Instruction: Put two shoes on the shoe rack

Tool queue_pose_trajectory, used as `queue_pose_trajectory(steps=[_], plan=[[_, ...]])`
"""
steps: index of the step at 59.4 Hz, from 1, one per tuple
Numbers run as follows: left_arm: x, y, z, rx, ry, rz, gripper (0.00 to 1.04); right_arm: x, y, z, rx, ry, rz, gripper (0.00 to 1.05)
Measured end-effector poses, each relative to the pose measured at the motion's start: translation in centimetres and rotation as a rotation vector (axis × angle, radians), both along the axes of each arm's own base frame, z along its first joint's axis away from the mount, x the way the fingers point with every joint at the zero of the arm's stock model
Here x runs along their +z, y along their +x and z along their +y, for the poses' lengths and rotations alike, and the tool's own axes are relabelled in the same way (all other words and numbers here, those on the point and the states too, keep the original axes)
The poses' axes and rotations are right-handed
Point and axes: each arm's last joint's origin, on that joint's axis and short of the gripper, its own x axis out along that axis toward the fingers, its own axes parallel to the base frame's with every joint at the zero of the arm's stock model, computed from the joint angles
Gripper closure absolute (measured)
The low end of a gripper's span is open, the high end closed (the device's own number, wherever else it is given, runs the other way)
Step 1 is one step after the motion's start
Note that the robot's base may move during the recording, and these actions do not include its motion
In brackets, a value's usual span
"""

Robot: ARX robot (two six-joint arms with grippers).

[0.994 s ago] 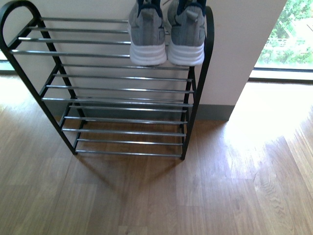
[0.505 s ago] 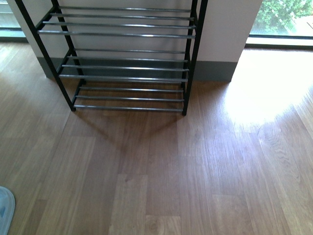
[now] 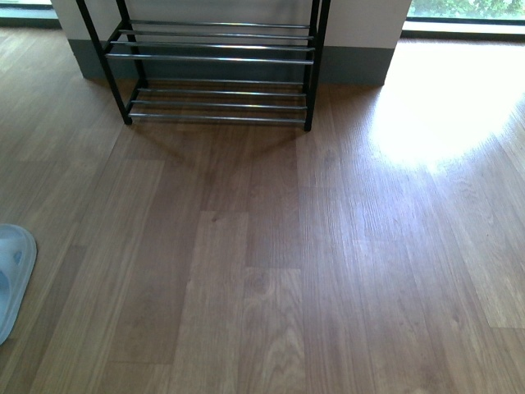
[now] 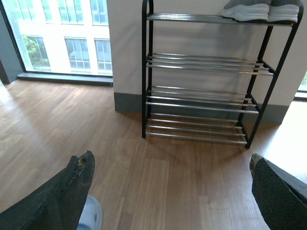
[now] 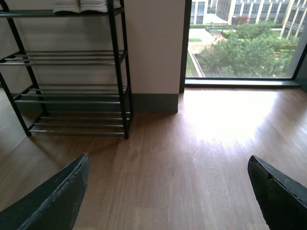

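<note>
As I scan from the left, slide (image 3: 12,279): on the floor (image 3: 271,246), cut off by the front view's edge.
Left tool (image 4: 170,160): wide, empty.
Shoe rack (image 3: 217,58): ahead, by the wall (image 3: 361,12); grey sneakers (image 4: 261,10) on top tier.
Right tool (image 5: 168,160): wide, empty.

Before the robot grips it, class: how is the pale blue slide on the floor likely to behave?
The slide looks like smooth moulded rubber, so probably light and slightly bendy. That smooth surface may slip in a grip. Lying flat on the wood floor, it should skid, not roll.
</note>
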Motion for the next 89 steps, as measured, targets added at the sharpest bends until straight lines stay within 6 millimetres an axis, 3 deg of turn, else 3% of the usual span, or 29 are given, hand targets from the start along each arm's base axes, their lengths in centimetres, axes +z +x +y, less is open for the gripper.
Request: queue_pose_trajectory(steps=[89], plan=[[0.0,0.0,0.01,0.002,0.0,0.0,0.09,-0.01,-0.01,0.0,0.002,0.0,0.0,0.09]])
